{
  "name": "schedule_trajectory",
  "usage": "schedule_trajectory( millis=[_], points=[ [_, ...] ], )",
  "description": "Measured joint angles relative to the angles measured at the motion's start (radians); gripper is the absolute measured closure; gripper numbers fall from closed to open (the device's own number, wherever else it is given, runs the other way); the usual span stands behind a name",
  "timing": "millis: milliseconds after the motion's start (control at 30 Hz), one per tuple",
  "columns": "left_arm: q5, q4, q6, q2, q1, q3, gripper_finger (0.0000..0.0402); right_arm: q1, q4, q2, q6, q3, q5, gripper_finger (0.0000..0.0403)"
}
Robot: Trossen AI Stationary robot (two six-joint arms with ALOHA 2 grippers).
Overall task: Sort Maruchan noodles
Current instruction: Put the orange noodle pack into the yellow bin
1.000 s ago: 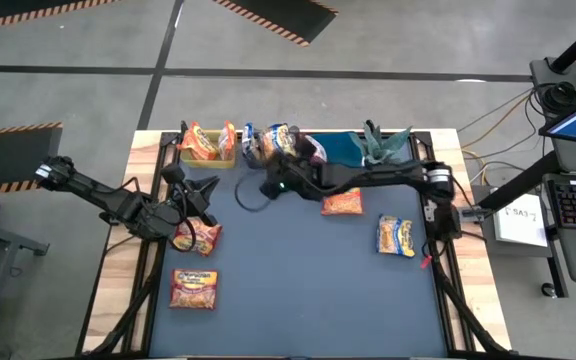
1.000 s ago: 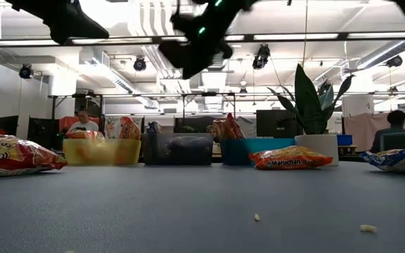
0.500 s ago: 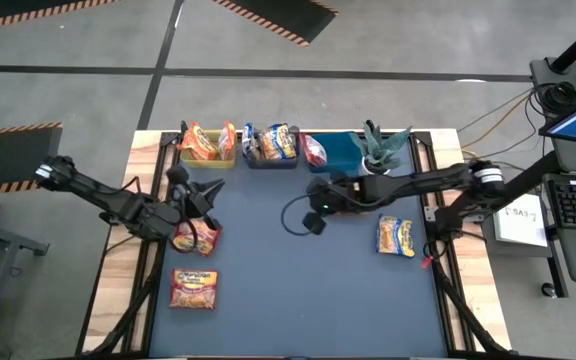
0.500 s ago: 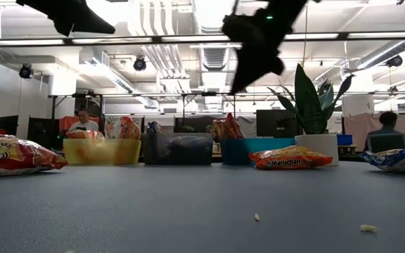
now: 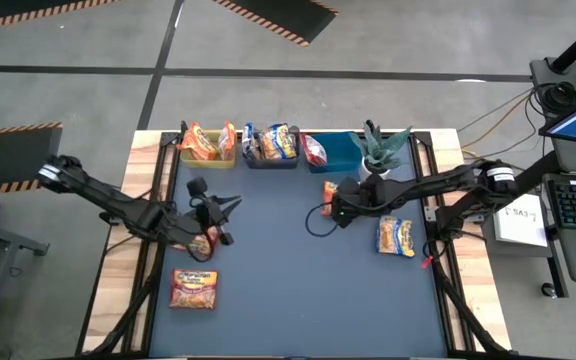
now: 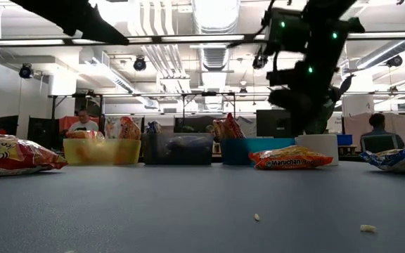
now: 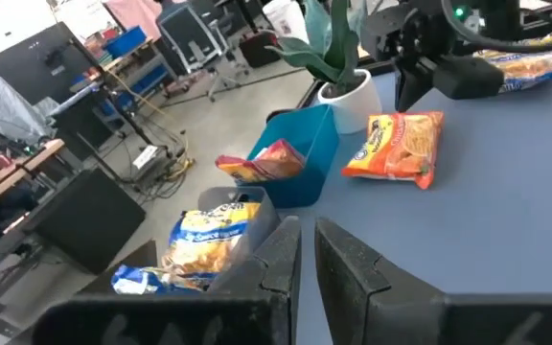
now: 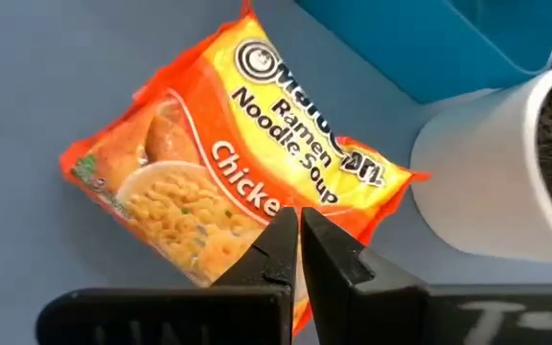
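An orange noodle packet (image 8: 228, 182) lies flat on the blue mat beside a white plant pot (image 8: 487, 182). It also shows in the high view (image 5: 328, 190) and the low view (image 6: 290, 158). My right gripper (image 8: 298, 225) hangs shut just above it (image 6: 297, 123), clear of it. My left gripper (image 7: 307, 240) is shut and raised over the mat's left half (image 5: 226, 212). Partly under that arm lies a red packet (image 5: 201, 243), with another red one (image 5: 193, 288) nearer the near edge. A yellow-and-blue packet (image 5: 395, 237) rests on the right.
Along the far edge stand a yellow-green bin (image 6: 100, 151), a grey bin (image 6: 178, 149) and a blue bin (image 7: 305, 163), each with packets in it. The potted plant (image 5: 378, 150) stands close behind the right gripper. Crumbs (image 6: 257, 217) dot the mat's open middle.
My right gripper has swung from in front of the grey bin toward the table's right and come down over the orange packet beside the plant pot. My left gripper has moved a little toward the table's right, over the mat. No packet has moved.
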Motion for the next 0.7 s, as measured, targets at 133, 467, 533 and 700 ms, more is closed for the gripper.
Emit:
schedule_trajectory(
  millis=[133, 467, 533, 700],
  points=[
    [-0.002, 0.045, -0.005, 0.055, 0.000, 0.000, 0.0384, 0.002, 0.051, 0.029, -0.014, -0.027, 0.040, 0.0394],
    [0.002, 0.091, -0.008, 0.096, 0.000, 0.000, 0.0384, 0.001, 0.182, 0.129, -0.036, -0.032, -0.002, 0.0394],
    [0.045, 0.100, -0.008, 0.095, 0.003, 0.000, 0.0384, 0.004, 0.251, 0.143, -0.055, -0.016, -0.068, 0.0394],
    [0.176, 0.127, -0.019, 0.102, 0.010, 0.000, 0.0384, 0.061, 0.554, 0.146, -0.181, 0.011, -0.271, 0.0394]
  ],
)
